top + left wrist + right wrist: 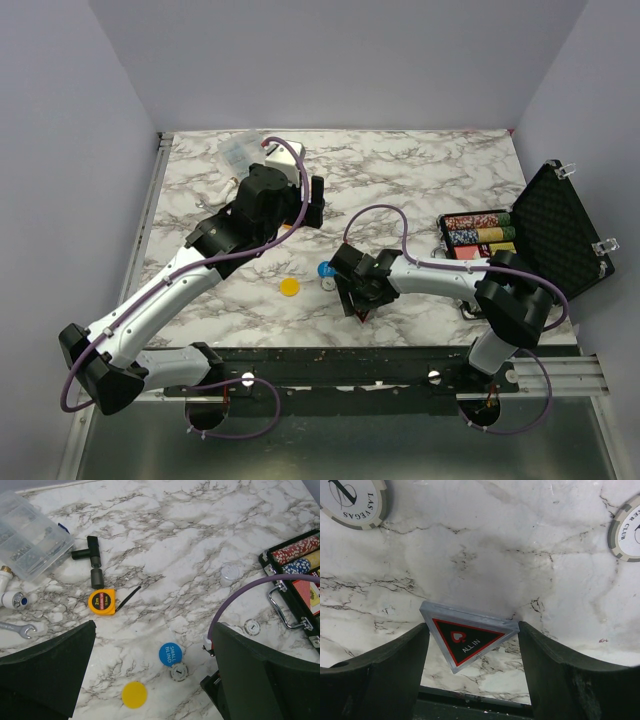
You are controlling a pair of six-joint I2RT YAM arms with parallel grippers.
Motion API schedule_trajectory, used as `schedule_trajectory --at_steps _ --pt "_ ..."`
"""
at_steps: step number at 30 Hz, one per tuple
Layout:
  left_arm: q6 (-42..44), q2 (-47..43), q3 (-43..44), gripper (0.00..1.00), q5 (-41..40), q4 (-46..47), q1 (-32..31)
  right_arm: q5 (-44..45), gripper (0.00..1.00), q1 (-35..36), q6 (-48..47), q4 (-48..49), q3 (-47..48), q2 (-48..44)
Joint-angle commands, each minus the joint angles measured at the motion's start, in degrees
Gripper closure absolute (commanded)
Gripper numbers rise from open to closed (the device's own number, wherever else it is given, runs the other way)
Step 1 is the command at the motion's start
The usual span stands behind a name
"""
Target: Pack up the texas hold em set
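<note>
The black briefcase (545, 225) lies open at the right with chip rows (478, 233) and the red card box (306, 591) in it. My right gripper (360, 300) is down at the table near the front. Its fingers (380, 675) touch both sides of the grey "ALL IN" triangle (467, 637), closed on it. My left gripper (316, 203) is open and empty, high over the table's middle. Below it lie the blue "SMALL BLIND" disc (170, 654), the yellow disc (134, 694), a grey chip (179, 671) and a white disc (229, 571).
A clear compartment box (30, 535), an orange tape measure (102, 601), a black T-shaped part (92, 560) and a wrench (17, 628) lie at the back left. Loose chips (352, 502) lie beyond the triangle. The right arm's purple cable (395, 225) loops over the table.
</note>
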Motion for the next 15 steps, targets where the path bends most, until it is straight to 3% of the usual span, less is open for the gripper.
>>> schedule_trajectory --at_steps 1,15 --pt "-0.62 0.63 1.55 0.02 1.29 -0.06 0.11 2.26 0.26 0.46 0.27 -2.44 -2.18 1.21" --pt "-0.66 1.23 1.91 0.01 1.67 -0.41 0.11 0.41 0.25 0.49 -1.94 -1.89 -4.44 -0.50"
